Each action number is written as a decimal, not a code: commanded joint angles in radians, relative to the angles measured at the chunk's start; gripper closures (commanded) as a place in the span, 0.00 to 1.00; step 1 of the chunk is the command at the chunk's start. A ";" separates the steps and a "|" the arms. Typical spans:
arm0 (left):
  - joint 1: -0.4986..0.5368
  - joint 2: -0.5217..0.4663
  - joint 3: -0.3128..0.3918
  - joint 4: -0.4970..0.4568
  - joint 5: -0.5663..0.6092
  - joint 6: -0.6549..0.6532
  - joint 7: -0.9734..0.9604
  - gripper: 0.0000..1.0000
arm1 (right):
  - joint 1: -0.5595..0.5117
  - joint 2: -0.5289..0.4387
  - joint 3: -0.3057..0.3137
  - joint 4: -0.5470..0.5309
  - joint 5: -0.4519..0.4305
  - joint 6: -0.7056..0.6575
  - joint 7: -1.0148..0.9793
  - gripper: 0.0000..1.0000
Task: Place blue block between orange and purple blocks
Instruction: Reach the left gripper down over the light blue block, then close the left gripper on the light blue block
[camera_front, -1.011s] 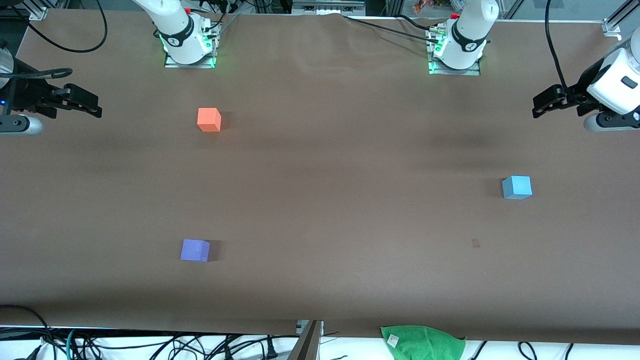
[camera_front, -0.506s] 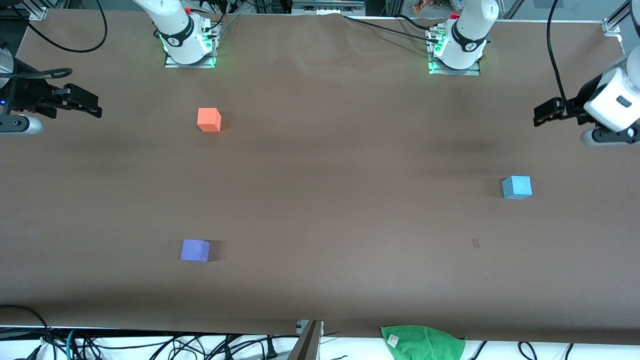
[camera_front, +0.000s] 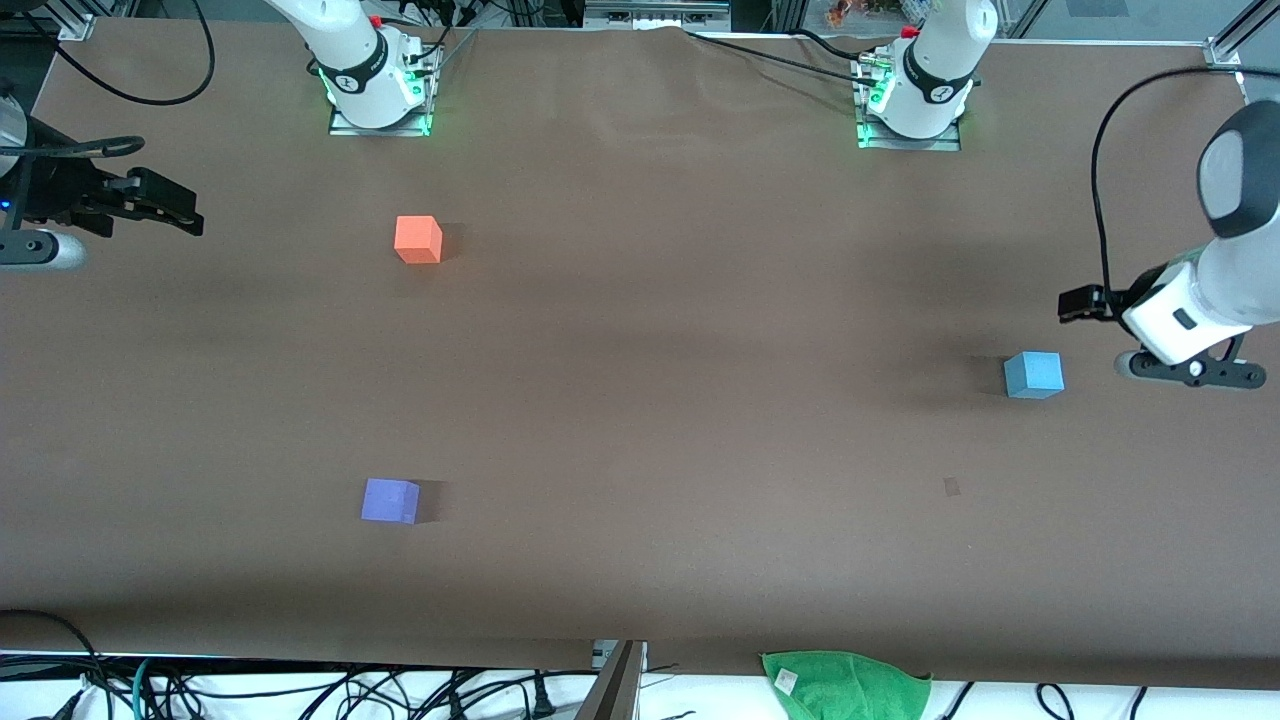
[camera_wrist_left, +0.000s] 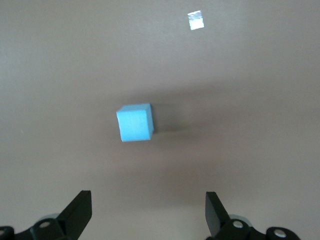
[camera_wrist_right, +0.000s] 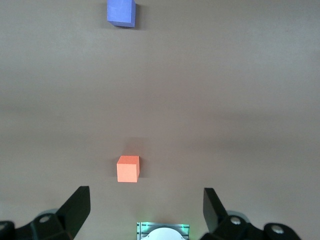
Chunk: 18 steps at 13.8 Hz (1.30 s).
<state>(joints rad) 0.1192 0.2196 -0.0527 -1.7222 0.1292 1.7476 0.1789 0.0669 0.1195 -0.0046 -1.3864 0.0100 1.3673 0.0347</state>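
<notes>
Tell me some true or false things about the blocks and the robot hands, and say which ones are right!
1. The blue block sits alone on the table, touching nothing. True.
2. The left gripper is holding the blue block. False: its fingers are open and empty, with the block apart from them.
3. The orange block is nearer the front camera than the purple block. False: the purple one is nearer.
4. The right gripper waits open at the right arm's end of the table. True.
5. The blue block is already between the other two. False: it lies toward the left arm's end.
</notes>
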 joint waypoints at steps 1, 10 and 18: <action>0.060 -0.022 -0.006 -0.161 0.027 0.183 0.088 0.00 | 0.001 0.005 0.000 0.013 -0.010 0.001 0.001 0.00; 0.122 0.173 -0.006 -0.284 0.027 0.584 0.123 0.00 | 0.001 0.011 0.000 0.020 -0.010 0.001 -0.004 0.00; 0.137 0.227 -0.006 -0.284 0.026 0.604 0.079 0.00 | 0.002 0.011 0.000 0.020 -0.008 0.001 -0.004 0.00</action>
<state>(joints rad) 0.2368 0.4170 -0.0517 -2.0213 0.1382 2.3385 0.2785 0.0670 0.1225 -0.0047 -1.3854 0.0100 1.3692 0.0347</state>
